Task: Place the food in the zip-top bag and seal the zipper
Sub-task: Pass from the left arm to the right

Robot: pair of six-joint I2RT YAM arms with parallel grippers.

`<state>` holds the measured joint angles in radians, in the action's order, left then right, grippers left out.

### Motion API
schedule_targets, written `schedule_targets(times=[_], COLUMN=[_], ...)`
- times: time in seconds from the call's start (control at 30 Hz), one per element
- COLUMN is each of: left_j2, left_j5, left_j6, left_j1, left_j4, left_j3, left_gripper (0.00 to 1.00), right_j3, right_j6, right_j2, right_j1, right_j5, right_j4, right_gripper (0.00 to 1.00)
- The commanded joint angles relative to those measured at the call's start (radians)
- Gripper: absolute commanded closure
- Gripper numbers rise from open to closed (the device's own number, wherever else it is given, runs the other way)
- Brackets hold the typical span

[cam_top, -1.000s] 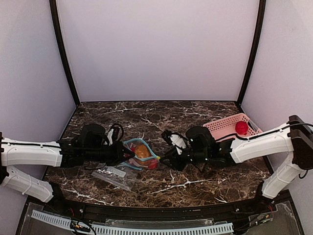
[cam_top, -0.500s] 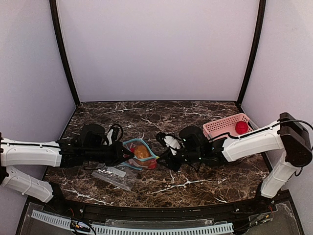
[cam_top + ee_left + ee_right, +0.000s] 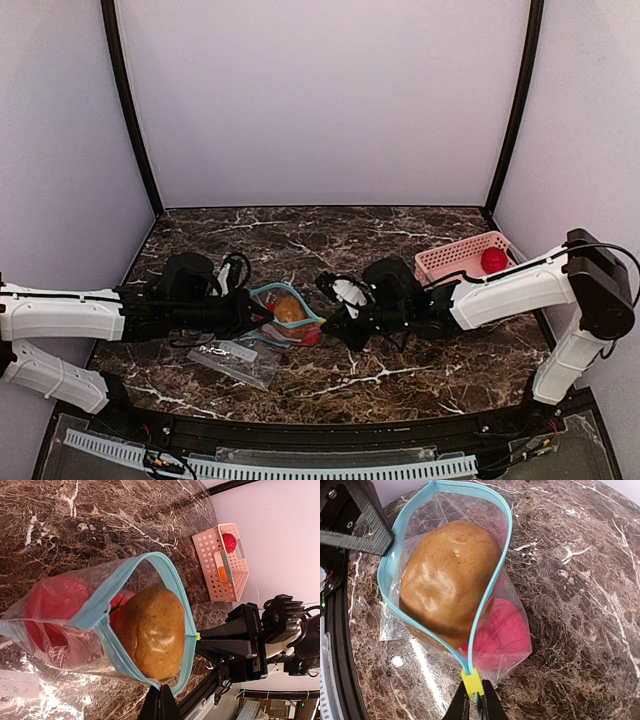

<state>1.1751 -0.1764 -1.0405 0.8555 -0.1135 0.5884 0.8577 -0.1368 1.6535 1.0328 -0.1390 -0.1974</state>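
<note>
Nearest the arms, what seems a second clear bag [image 3: 235, 360] is seen lying flat, though that view is too small to be sure. Just beyond it, the bag [image 3: 288, 318] is held by its rim between the arms. The left gripper [image 3: 160, 706] is pressed together on one end of the zipper [image 3: 490, 592]. The right gripper [image 3: 475, 705] is pinched on the other end, under the yellow slider [image 3: 472, 682]. The mouth is thus stretched into a loop for loading.

A brown piece [image 3: 447, 580] is lodged in that mouth, above red pieces [image 3: 502, 635]. Little slack is left at the rim, so sealing is judged blocked until it is pushed down. Farther right, a red piece [image 3: 229, 541] and an orange piece [image 3: 222, 573] are left in the basket [image 3: 212, 550], well apart from the bag.
</note>
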Motion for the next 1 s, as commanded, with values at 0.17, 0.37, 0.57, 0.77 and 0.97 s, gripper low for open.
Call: schedule_targets(times=[0.17,0.37,0.57,0.77,0.97], left_j2=[-0.056,-0.149,-0.216,-0.169,-0.003], left_j5=[0.040,0.122,0.115,-0.158,-0.291], left_j6=[0.084,0.312,0.676,0.964,1.131], left_j1=[-0.004,-0.004,-0.005,-0.002,0.026], left_j4=[0.117,0.325,0.413,0.228,0.072], left_j3=[0.006,0.093,0.188,0.192,0.227], left_gripper=[0.97,0.51,0.27,0.27,0.32], right_j3=[0.064,0.066,0.064,0.016,-0.024], right_j6=[0.016,0.038,0.050,0.054,0.044], right_j2=[-0.038,-0.088,-0.121,-0.167,-0.199], right_j1=[-0.002,0.007,0.008,0.006,0.006], right_j5=[-0.040,-0.075,-0.170,-0.191,-0.199], right_j4=[0.065,0.119,0.159,0.147,0.124], right_gripper=[1.00,1.00,1.00,1.00,1.00])
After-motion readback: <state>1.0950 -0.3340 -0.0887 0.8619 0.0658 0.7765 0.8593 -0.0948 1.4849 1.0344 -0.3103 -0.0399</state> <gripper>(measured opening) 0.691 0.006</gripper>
